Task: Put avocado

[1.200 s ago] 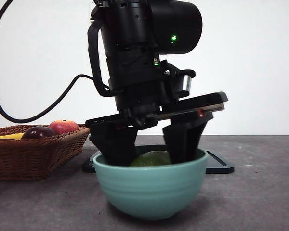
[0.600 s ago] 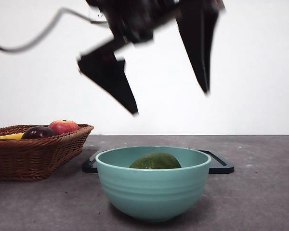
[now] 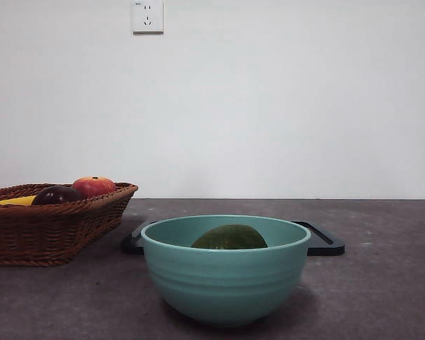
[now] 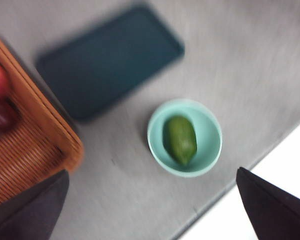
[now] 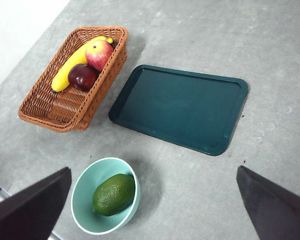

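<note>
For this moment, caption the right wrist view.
Avocado lying in the teal bowl, beside an empty tray and fruit basket.

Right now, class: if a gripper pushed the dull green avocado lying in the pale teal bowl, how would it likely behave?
The dull green avocado is rounded and smooth-skinned, so it would probably roll or slide. The curved wall of the pale teal bowl should likely steer it back to the middle. It looks firm, not floppy.

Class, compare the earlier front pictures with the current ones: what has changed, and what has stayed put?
The left gripper let go of the avocado, rose and left the front view; its jaws are open, high above. The avocado, bowl, basket and tray stayed put.
</note>
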`<action>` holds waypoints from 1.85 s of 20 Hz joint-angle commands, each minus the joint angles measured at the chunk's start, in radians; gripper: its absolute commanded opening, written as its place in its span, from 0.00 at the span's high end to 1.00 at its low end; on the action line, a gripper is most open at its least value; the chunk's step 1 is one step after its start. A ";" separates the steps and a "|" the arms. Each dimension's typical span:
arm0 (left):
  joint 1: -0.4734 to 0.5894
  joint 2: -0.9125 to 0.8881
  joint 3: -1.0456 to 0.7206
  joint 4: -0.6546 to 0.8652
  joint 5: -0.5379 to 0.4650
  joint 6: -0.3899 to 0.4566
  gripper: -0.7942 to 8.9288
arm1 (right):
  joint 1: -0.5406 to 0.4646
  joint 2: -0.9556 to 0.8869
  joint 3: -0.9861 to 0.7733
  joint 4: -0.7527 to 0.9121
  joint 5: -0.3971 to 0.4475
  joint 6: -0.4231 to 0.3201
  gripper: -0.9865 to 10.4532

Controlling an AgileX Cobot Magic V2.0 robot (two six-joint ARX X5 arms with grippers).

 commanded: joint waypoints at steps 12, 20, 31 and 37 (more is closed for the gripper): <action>-0.007 -0.498 -0.360 0.155 -0.009 0.109 0.28 | 0.004 0.004 0.019 0.006 -0.039 -0.012 0.39; -0.007 -0.518 -0.399 0.150 -0.009 0.109 0.28 | 0.059 0.023 0.019 0.008 -0.047 -0.002 0.39; -0.007 -0.518 -0.399 0.150 -0.009 0.109 0.28 | 0.461 0.376 0.019 0.015 0.235 0.062 0.39; -0.007 -0.518 -0.399 0.150 -0.009 0.109 0.28 | 0.547 0.599 0.019 0.014 0.327 0.080 0.41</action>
